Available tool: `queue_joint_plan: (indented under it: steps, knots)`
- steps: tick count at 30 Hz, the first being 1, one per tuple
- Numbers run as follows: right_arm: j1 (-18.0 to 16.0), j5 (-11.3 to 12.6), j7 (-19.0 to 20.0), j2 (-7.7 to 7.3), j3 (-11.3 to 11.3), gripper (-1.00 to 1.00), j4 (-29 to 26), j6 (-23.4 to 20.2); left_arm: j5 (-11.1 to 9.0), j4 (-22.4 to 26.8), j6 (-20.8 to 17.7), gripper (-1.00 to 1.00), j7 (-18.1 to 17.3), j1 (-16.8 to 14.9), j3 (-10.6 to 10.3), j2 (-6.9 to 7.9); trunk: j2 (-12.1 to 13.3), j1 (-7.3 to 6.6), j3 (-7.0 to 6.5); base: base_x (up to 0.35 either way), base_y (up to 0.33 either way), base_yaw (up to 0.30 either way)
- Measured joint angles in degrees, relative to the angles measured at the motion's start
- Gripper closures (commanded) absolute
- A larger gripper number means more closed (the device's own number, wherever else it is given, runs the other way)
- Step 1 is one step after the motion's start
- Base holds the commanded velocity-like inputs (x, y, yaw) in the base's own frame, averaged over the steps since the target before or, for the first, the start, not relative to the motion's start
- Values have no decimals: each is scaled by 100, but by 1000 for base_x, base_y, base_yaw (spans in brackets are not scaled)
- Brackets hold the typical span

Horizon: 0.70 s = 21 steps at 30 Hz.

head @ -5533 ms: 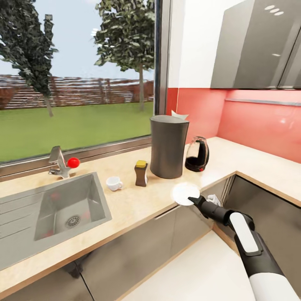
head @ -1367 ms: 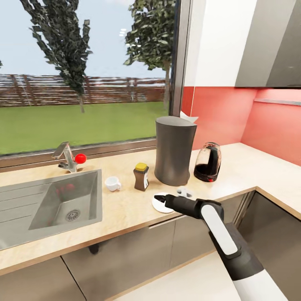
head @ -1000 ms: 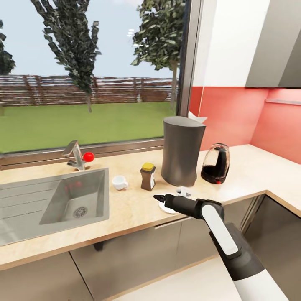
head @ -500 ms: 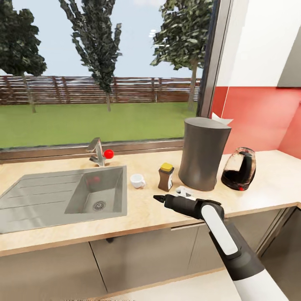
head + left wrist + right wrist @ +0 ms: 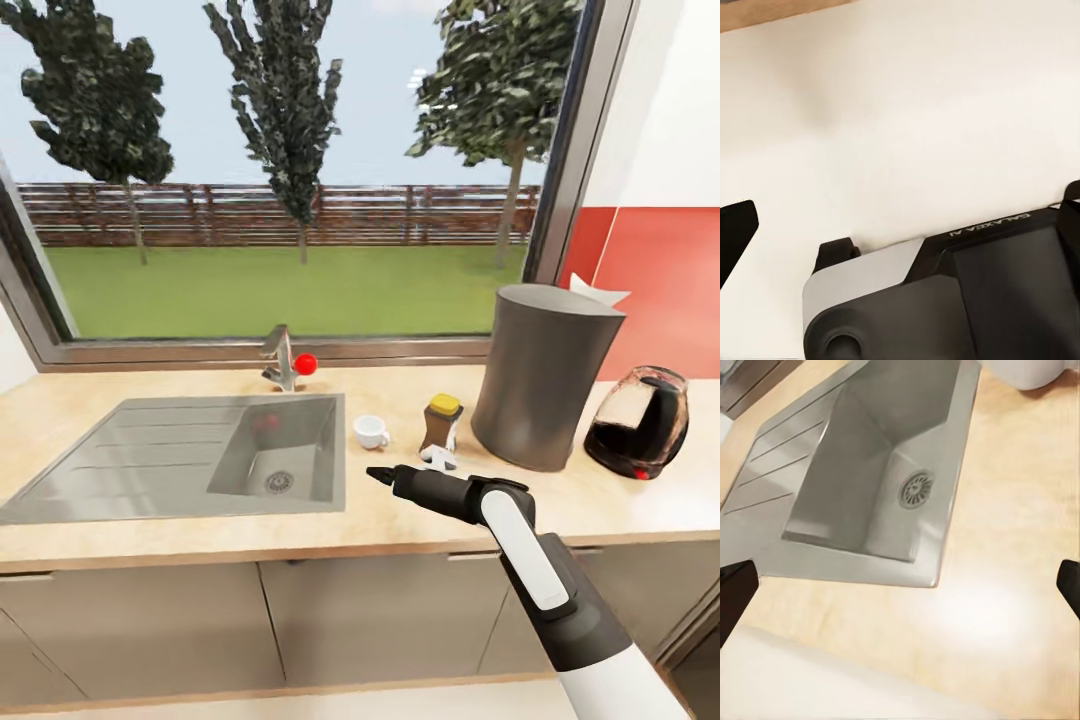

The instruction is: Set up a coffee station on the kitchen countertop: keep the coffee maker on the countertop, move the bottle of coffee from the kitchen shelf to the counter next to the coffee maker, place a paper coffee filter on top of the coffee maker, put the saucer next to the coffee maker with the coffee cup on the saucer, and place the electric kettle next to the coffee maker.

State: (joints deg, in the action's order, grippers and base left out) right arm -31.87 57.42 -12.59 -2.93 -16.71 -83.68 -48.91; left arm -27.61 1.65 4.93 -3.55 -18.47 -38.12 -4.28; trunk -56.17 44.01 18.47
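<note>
Right gripper point(image 5: 378, 474): in the head view the fingers come to a closed-looking point, but the right wrist view shows dark fingertips point(image 5: 735, 592) at opposite edges with open counter between them, so the jaws are spread wide, holding nothing and touching nothing. It hovers over the countertop point(image 5: 400, 515), just off the sink point(image 5: 200, 455) corner. Left gripper: the left wrist view shows one dark fingertip point(image 5: 735, 232) at the frame edge over a pale floor, plus part of the robot's own body point(image 5: 945, 300); can't tell whether it's open or closed. From the right gripper in the head view: coffee cup point(image 5: 371, 432) at 12 o'clock, near, standing on bare counter; bottle of coffee point(image 5: 441, 425) at 1 o'clock, yellow lid, upright; a white bit right in front of the bottle could be the saucer point(image 5: 438, 458), mostly hidden by the arm, can't confirm. Coffee maker point(image 5: 545, 377) at 2 o'clock, with the paper filter point(image 5: 596, 293) poking out on top at the rim. Electric kettle point(image 5: 640, 422) at 3 o'clock, just beside the coffee maker. Faucet point(image 5: 283, 358) with a red knob at 11 o'clock behind the sink. The right wrist view adds the sink drain point(image 5: 916, 489) and drainboard grooves close up, plus a white rounded edge, likely the cup, at the frame border.
</note>
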Motion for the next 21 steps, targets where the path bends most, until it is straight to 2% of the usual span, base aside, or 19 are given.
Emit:
queue_joint_plan:
  steps: [13,19,21]
  knots:
    - [0,-36,-39,10,0,-100,0,34,0,0,0,-100,0,0,0,0,0,0,0,0,0,274]
    - [2,-47,-62,-5,10,-100,-2,43,0,-3,0,-100,-1,-1,-1,-1,0,0,0,0,0,100]
    - [-17,-144,-64,-66,16,-100,-2,48,0,-3,-1,-100,-1,-1,-1,-1,0,0,0,0,0,16]
